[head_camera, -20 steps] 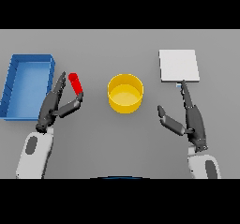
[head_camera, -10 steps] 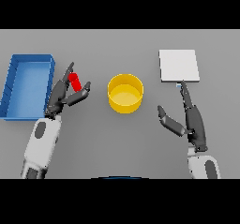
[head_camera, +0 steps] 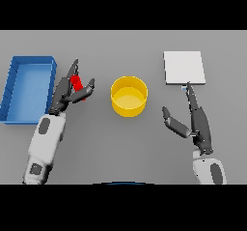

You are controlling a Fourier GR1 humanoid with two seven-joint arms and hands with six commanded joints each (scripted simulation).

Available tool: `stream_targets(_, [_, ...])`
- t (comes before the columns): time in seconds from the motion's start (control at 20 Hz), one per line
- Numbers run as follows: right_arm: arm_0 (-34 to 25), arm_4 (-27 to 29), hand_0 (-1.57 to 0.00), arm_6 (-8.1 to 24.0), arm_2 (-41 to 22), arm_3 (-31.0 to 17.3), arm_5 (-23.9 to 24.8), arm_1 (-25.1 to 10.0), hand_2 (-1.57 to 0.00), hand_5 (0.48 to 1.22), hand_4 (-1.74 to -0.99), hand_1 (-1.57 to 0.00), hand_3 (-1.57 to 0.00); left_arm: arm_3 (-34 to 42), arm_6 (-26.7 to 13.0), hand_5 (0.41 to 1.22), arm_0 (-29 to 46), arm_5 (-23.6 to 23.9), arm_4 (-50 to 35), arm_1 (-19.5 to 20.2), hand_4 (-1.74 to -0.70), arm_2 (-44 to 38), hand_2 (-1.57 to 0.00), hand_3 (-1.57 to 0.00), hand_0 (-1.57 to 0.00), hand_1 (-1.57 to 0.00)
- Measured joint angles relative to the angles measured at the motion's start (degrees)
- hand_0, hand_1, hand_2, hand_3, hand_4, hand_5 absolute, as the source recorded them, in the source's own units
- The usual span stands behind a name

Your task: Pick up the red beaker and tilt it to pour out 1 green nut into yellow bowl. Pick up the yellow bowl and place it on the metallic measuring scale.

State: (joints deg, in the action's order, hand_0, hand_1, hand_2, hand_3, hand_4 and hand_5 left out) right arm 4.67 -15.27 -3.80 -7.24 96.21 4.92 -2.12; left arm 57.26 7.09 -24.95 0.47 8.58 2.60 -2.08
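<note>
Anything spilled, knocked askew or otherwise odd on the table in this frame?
Nothing stands out. The red beaker sits between the left hand's fingers and thumb, the yellow bowl is upright at mid-table, the scale lies flat, and the blue bin sits at the left. The right hand is idle and open.

lab bench — grey table [head_camera: 120, 148] | measuring scale [head_camera: 184, 67] | red beaker [head_camera: 76, 82]

You see the red beaker [head_camera: 76, 83] left of the yellow bowl [head_camera: 129, 96], which sits upright and open mid-tabletop. The metallic measuring scale [head_camera: 183, 67], a flat pale square, lies at the bowl's far right.
</note>
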Motion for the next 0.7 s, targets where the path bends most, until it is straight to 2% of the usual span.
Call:
stream_targets(0.05, [-0.18,-0.03,0.0,-0.04,0.15,0.16,0.16,-0.11,0.0,0.642,-1.26,0.0,0.0,-1.27,1.59,0.75,-0.38,0.51,-0.7,-0.6,-1.41,-0.89,-0.18,-0.12,-0.12,-0.15])
stream_targets(0.1, [0.34,0.26,0.0,-0.49,0.34,0.18,-0.11,-0.42,0.0,0.644,-1.258,0.0,0.0,-1.78,2.12,0.783,-0.81,1.05,-1.07,-0.8,-1.45,-1.5,-0.36,-0.29,-0.29,-0.33])
stream_targets(0.15, [1.19,0.2,0.0,-1.77,0.33,0.34,-0.31,-0.82,0.0,0.645,-1.257,0.0,0.0,-1.7,2.01,0.871,-1.01,1.25,-1.65,-1.18,-1.45,-1.93,-0.52,-0.55,-0.44,-0.48])
stream_targets(0.2, [0.91,0.0,0.0,-1.48,0.2,0.7,-0.12,-0.68,0.0,0.644,-1.255,0.0,0.0,-2.65,1.01,0.941,-1.64,2.06,-1.55,-1.3,-1.5,-2.35,-0.73,-0.72,-0.66,-0.7])
stream_targets(0.3, [1.28,0.31,0.0,-0.6,0.31,1.23,-0.4,-0.83,0.0,0.645,-1.254,0.0,0.0,-3.03,0.89,1.042,-2.06,3.25,-0.14,-1.39,-1.57,-1.67,-1.03,-0.93,-0.99,-1.01])
stream_targets(0.35, [1.28,0.5,0.0,-0.67,0.33,1.11,-0.49,-0.72,0.0,0.644,-1.252,0.0,0.0,-3.77,1.73,1.078,-2.71,3.1,0.59,-1.57,-1.6,-1.24,-1.14,-0.97,-1.11,-1.12])
stream_targets(0.45, [1.29,0.45,0.0,-0.81,0.44,1.24,-0.28,-0.76,0.0,0.644,-1.254,0.0,0.0,-3.49,2.01,1.129,-2.51,2.19,1.02,-0.84,-1.54,-0.34,-1.3,-1.19,-1.27,-1.29])
stream_targets(0.55, [1.88,0.55,0.0,-0.84,-0.25,0.97,-0.63,0.06,0.0,0.645,-1.257,0.0,0.0,-2.57,1.51,1.162,-1.89,2.24,1.69,-1.5,-1.51,0.25,-1.4,-1.33,-1.38,-1.39])
stream_targets(0.7, [1.03,0.56,0.0,-0.01,0.44,0.1,-0.21,-0.27,0.0,0.643,-1.26,0.0,0.0,-2.43,1.97,1.14,-1.99,3.3,0.65,-1.93,-1.62,-0.45,-1.48,-1.45,-1.47,-1.48])
